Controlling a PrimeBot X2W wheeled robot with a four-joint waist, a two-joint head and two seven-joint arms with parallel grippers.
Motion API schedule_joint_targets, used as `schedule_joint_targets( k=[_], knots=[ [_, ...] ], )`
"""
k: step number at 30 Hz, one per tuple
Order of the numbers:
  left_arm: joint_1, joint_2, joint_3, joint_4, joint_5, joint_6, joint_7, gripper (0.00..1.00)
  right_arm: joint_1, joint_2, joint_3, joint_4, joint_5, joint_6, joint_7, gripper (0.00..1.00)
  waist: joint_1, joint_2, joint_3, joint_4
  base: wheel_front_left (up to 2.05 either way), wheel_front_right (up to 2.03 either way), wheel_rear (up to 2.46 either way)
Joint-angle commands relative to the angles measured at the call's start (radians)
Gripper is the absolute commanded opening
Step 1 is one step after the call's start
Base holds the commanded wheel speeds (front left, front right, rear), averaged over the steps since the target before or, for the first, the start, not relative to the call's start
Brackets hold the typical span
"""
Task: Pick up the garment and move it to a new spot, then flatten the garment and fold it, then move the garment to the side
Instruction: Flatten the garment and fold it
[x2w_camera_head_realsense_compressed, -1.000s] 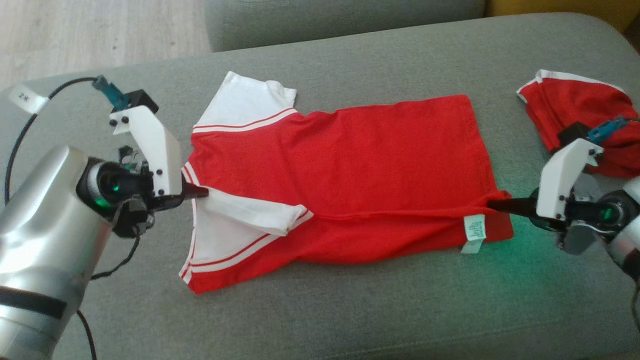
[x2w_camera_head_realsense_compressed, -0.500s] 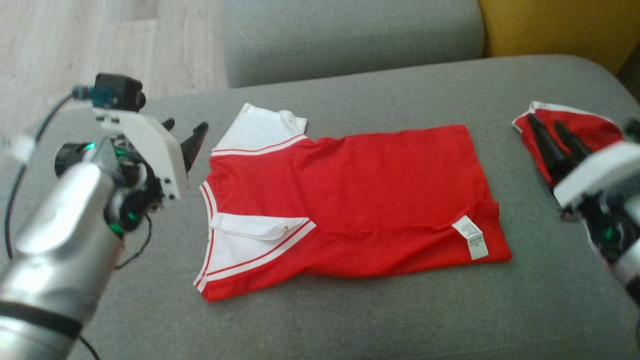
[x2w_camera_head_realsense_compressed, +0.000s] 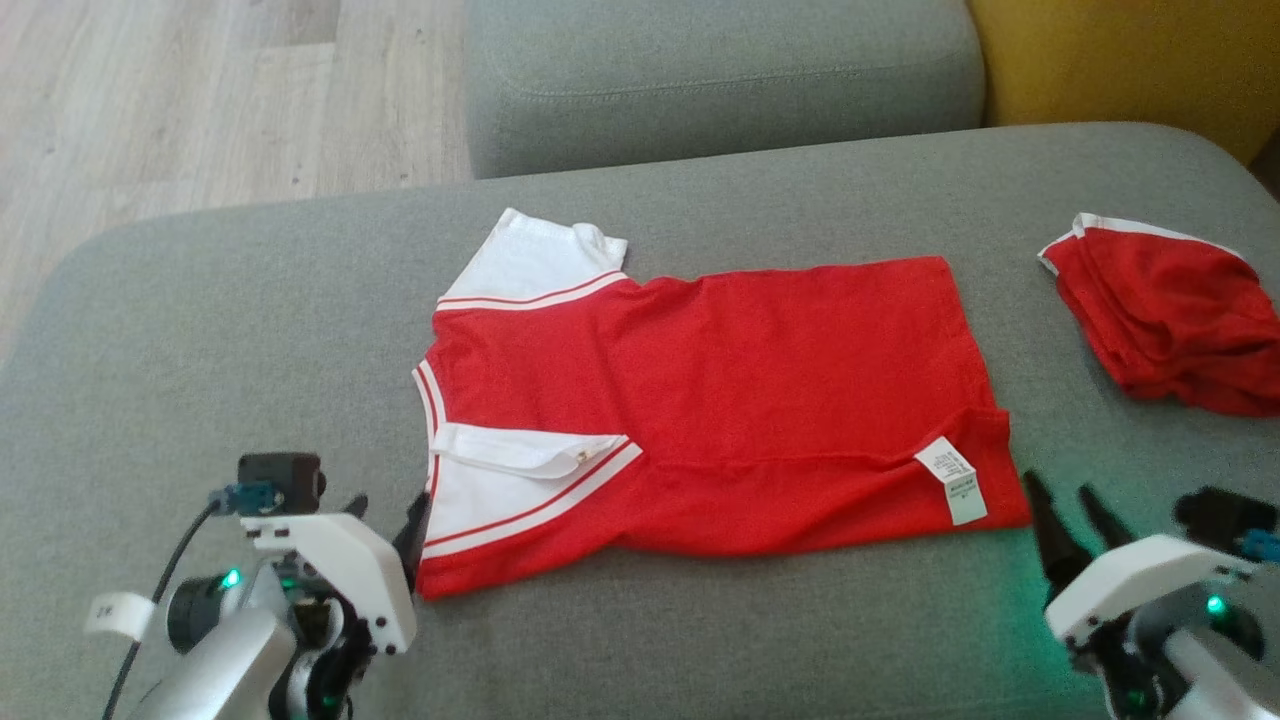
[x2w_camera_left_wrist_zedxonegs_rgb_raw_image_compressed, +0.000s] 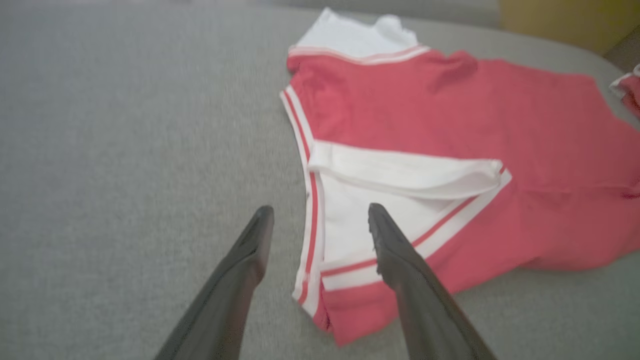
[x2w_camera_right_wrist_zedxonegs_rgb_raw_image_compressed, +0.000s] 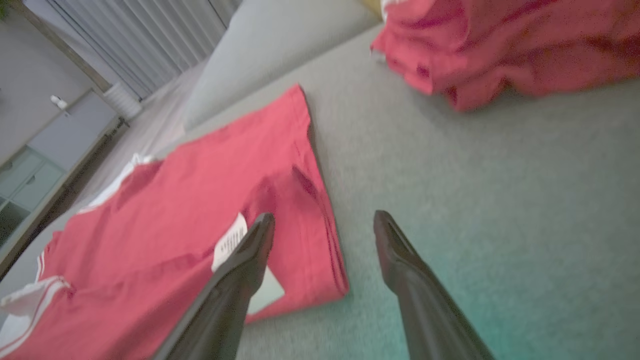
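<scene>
Two pincers face one garment (x2w_camera_head_realsense_compressed: 720, 400), red with white sleeves, which lies spread in the middle of the head view on the grey sofa seat (x2w_camera_head_realsense_compressed: 250, 330). Its long axis runs from left to right across the frame, with the neck and sleeves at the left end and the hem at the right end.

The left pincer (x2w_camera_head_realsense_compressed: 390, 518) stands at the lower left with its jaws wide and nothing held. It is just beside the garment's lower left corner, fingers pointing up the frame. In the left wrist view the striped neck edge passes between its fingers; whether they touch the cloth cannot be told.

The right pincer (x2w_camera_head_realsense_compressed: 1060, 508) stands at the lower right, also wide and empty. It is just beside the lower hem corner and near the white care label (x2w_camera_head_realsense_compressed: 952, 478).

A second garment (x2w_camera_head_realsense_compressed: 1170, 320), also red, lies bunched at the upper right, well apart from the hem.

A crease parallel to the long axis, the exposed label and the tucked near sleeve (x2w_camera_head_realsense_compressed: 520, 455) suggest that the lower long edge is already turned over the body.

Each pincer is nearer its own end, and the cloth lies up the frame from both. The next fold probably calls for a paired grasp, left at the neck end and right at the hem end. Uneven reach could skew the long axis.
</scene>
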Motion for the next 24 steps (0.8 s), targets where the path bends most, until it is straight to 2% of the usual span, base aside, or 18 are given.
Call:
schedule_joint_targets(
  k=[1, 7, 16, 19, 20, 22, 23, 24],
  knots=[
    [-0.064, 0.036, 0.042, -0.007, -0.017, -0.010, 0.030, 1.00, -0.023, -0.008, 0.007, -0.006, -0.015, 0.007, 0.017, 1.00, 0.0000, -0.0001, 0.004, -0.001, 0.00, 0.00, 0.00],
    [-0.091, 0.012, 0.026, 0.089, -0.105, -0.079, 0.178, 1.00, -0.065, 0.056, -0.004, 0.088, -0.073, 0.007, 0.120, 1.00, 0.0000, -0.0001, 0.016, -0.007, 0.00, 0.00, 0.00],
    [-0.151, -0.008, -0.004, 0.186, -0.166, -0.156, 0.337, 1.00, -0.129, 0.121, -0.011, 0.171, -0.143, 0.007, 0.192, 1.00, 0.0000, -0.0001, 0.024, -0.018, 0.00, 0.00, 0.00],
    [-0.168, -0.019, -0.017, 0.222, -0.173, -0.165, 0.379, 1.00, -0.133, 0.134, -0.011, 0.180, -0.151, 0.007, 0.215, 1.00, 0.0000, -0.0001, 0.025, -0.021, 0.00, 0.00, 0.00],
    [-0.175, -0.021, -0.021, 0.234, -0.172, -0.165, 0.388, 1.00, -0.134, 0.137, -0.012, 0.180, -0.152, 0.007, 0.219, 0.89, 0.0000, -0.0001, 0.026, -0.022, 0.00, 0.00, 0.00],
    [-0.189, -0.027, -0.026, 0.259, -0.173, -0.168, 0.401, 1.00, -0.135, 0.144, -0.010, 0.176, -0.152, 0.007, 0.230, 0.38, 0.0000, -0.0001, 0.027, -0.024, 0.00, 0.00, 0.00],
    [-0.195, -0.030, -0.028, 0.269, -0.174, -0.174, 0.406, 0.78, -0.135, 0.145, -0.010, 0.172, -0.152, 0.007, 0.231, 0.00, 0.0000, -0.0001, 0.026, -0.025, 0.00, 0.00, 0.00],
    [-0.201, -0.033, -0.026, 0.279, -0.176, -0.176, 0.404, 0.39, -0.135, 0.145, -0.011, 0.168, -0.153, 0.007, 0.228, 0.00, 0.0000, -0.0001, 0.026, -0.026, 0.00, 0.00, 0.00]
  ],
)
